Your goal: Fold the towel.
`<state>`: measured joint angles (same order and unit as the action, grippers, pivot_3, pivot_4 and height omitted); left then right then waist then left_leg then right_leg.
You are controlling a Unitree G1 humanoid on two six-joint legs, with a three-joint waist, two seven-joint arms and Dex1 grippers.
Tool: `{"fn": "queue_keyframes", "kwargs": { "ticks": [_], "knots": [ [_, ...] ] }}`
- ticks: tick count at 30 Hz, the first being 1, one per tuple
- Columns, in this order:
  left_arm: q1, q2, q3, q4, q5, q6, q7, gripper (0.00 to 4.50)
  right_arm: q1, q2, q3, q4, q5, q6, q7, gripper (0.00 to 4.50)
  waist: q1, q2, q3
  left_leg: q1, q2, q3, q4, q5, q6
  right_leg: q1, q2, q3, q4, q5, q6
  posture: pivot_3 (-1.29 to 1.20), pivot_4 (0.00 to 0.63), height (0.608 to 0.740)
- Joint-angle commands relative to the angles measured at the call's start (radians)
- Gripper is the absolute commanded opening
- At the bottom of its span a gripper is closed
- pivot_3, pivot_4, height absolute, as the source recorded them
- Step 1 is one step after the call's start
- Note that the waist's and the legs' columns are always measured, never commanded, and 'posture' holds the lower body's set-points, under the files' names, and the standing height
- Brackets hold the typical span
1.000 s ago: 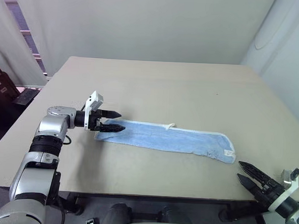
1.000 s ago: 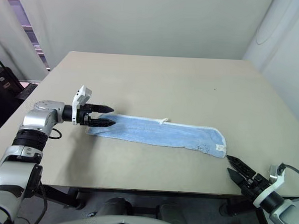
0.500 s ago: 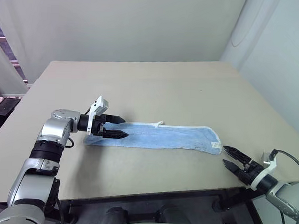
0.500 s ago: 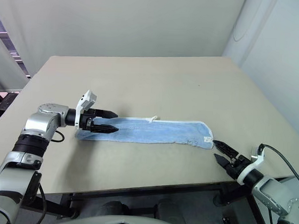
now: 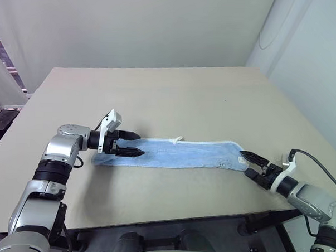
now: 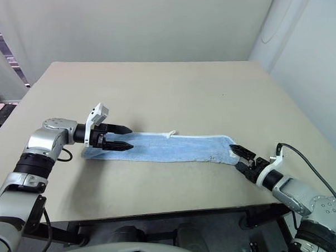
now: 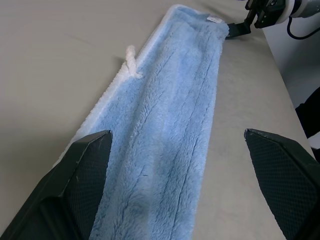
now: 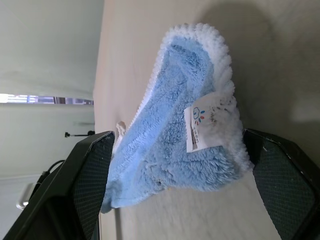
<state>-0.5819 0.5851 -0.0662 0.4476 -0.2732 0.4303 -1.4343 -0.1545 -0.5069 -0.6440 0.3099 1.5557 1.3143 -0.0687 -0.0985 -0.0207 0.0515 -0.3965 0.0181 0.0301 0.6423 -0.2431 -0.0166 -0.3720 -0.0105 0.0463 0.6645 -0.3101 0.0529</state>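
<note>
Left eye view: the towel (image 5: 175,153) lies flat on the table (image 5: 175,98), near the front edge. It is a long, thin blue strip that runs from the robot's left to its right. A small white loop (image 5: 177,140) sticks out from its far edge, about in the middle. A little white tag (image 8: 200,127) sits at the right end.

The left gripper (image 5: 135,144) is at the left end of the towel. Its two fingers are spread apart, one above the cloth and one low beside it. In the left wrist view the towel runs away between the two fingers (image 7: 85,165), and nothing is pinched.

The right gripper (image 5: 247,164) is at the other end, right by the rounded tip of the towel. Its fingers are spread wide too. In the right wrist view the end of the towel sits between them, with the tag showing. It is not squeezing the cloth (I cannot tell if a fingertip is just touching the edge).

How far along is the job? I think it may already be folded once the long way, because it looks so narrow and thick at the right end, but I cannot be sure. The short fold, end to end, is not done. Both ends lie far apart. What is left, I think, is to grab an end, lift it, and lay it over the other end.
</note>
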Motion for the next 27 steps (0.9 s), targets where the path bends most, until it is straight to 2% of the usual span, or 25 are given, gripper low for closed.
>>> {"fn": "queue_keyframes", "kwargs": {
  "ticks": [1, 8, 14, 19, 27],
  "knots": [
    [-0.008, 0.003, 0.0, -0.026, -0.015, -0.012, 0.001, 4.46, 0.007, 0.009, 0.055, -0.003, -0.004, 0.039, -0.031, 4.32, 0.0, 0.0, 0.0, 0.001, 0.0, 0.0, 0.0, 0.0, 0.0, 0.0, 0.0, 0.0, 0.0, 0.0, 0.0, 0.0, 0.0, 0.74],
    [-0.007, 0.006, 0.002, -0.018, -0.012, -0.019, 0.006, 4.46, 0.08, -0.049, 0.014, -0.028, 0.042, 0.025, -0.064, 4.32, 0.016, -0.001, 0.0, 0.001, 0.0, 0.001, -0.004, 0.0, 0.0, 0.0, 0.0, 0.0, 0.0, -0.001, 0.003, 0.0, 0.0, 0.74],
    [-0.008, 0.008, 0.0, -0.014, -0.011, -0.019, 0.004, 4.46, 0.177, -0.135, -0.02, -0.13, 0.234, 0.008, -0.087, 4.32, 0.059, -0.001, -0.001, 0.001, -0.001, 0.003, -0.011, -0.001, 0.002, -0.002, -0.001, 0.0, -0.002, -0.003, 0.007, 0.0, 0.0, 0.74],
    [-0.019, 0.006, -0.006, -0.002, -0.008, -0.019, -0.002, 4.46, 0.248, -0.17, 0.071, -0.246, 0.398, -0.05, -0.117, 4.32, 0.058, -0.001, -0.001, -0.007, -0.002, 0.003, -0.01, -0.002, 0.004, -0.008, -0.001, 0.0, -0.002, -0.004, 0.009, 0.0, 0.0, 0.74],
    [-0.038, 0.001, -0.022, 0.021, -0.003, -0.023, -0.003, 4.46, 0.226, -0.113, 0.24, -0.222, 0.412, -0.179, -0.207, 4.32, 0.05, -0.003, -0.002, -0.011, -0.001, 0.004, -0.007, -0.002, 0.004, -0.013, 0.0, 0.001, -0.001, -0.003, 0.009, 0.0, 0.0, 0.74]
  ]
}}
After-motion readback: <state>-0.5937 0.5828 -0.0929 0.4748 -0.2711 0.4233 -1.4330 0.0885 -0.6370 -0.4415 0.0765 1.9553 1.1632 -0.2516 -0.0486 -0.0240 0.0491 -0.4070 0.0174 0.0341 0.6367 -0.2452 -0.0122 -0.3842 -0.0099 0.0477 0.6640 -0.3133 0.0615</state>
